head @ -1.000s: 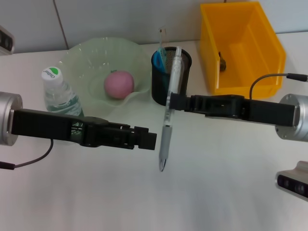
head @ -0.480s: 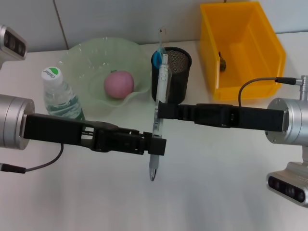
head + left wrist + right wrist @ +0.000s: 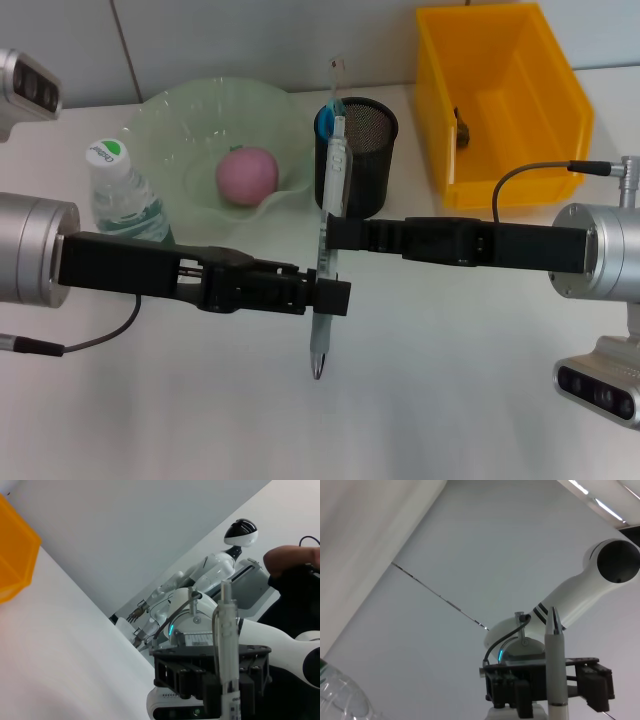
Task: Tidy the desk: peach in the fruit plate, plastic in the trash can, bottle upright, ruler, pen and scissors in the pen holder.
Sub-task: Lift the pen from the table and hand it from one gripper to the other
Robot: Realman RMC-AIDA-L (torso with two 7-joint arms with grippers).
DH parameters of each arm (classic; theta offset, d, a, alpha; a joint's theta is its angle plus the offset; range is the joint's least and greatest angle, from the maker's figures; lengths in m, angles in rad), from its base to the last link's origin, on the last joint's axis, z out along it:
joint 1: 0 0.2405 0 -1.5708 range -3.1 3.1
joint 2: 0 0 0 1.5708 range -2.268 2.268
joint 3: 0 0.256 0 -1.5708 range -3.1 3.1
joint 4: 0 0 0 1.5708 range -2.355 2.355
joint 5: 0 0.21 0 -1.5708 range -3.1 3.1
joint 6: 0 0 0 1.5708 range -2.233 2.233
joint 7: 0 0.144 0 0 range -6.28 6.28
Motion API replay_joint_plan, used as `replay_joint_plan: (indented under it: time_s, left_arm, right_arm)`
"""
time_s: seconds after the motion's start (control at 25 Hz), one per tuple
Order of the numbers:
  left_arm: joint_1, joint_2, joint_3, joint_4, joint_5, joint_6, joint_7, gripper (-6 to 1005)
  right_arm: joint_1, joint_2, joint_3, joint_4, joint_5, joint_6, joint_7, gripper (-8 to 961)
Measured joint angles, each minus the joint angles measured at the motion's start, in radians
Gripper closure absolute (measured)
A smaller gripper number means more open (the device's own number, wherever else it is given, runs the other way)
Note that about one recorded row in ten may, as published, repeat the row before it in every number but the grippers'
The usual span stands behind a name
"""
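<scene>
A clear pen [image 3: 326,270] hangs nearly upright over the table in front of the black mesh pen holder [image 3: 365,165]. My right gripper [image 3: 334,233] is shut on the pen's upper half; this shows in the left wrist view [image 3: 226,677]. My left gripper [image 3: 332,297] is open, with its fingers on either side of the pen's lower half; the right wrist view [image 3: 555,687] shows a gap beside the pen [image 3: 555,665]. The pink peach [image 3: 247,175] lies in the green fruit plate [image 3: 170,115]. The bottle [image 3: 122,195] stands upright. Blue scissors handles [image 3: 327,122] stick out of the holder.
The yellow bin [image 3: 520,60] stands at the back right with a small dark item [image 3: 462,128] inside. The plate, bottle and pen holder stand in a row at the back. Bare white table lies in front of both arms.
My right gripper has carried the pen to the left and lower. My left gripper has moved right until its fingers stand around the pen's lower half.
</scene>
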Motion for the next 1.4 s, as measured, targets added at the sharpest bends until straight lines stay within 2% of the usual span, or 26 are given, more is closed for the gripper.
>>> replay_joint_plan:
  time_s: [0.24,0.52,0.56,0.8,1.0,1.4]
  left_arm:
    - [-0.003,-0.007,-0.001,0.0,0.01,0.001,0.008,509]
    - [-0.006,-0.01,-0.001,0.0,0.017,0.006,0.012,556]
    - [-0.009,-0.011,-0.001,0.0,0.018,0.01,0.012,694]
    - [-0.014,-0.012,0.0,-0.001,0.02,0.016,0.012,752]
    - [-0.015,-0.012,-0.001,0.0,0.02,0.021,0.01,852]
    - [-0.019,-0.009,-0.001,-0.002,0.02,0.023,0.002,851]
  right_arm:
    - [0.001,-0.006,0.0,0.001,0.0,0.0,-0.002,724]
    - [0.002,-0.008,-0.001,0.0,0.0,0.0,-0.013,718]
    - [0.002,-0.008,-0.001,0.0,0.0,0.0,-0.013,717]
    - [0.006,-0.01,-0.001,0.011,0.0,0.0,-0.009,712]
    - [0.009,-0.01,0.001,0.013,0.0,0.003,-0.006,708]
    - [0.016,-0.011,0.008,0.013,0.007,0.014,0.011,700]
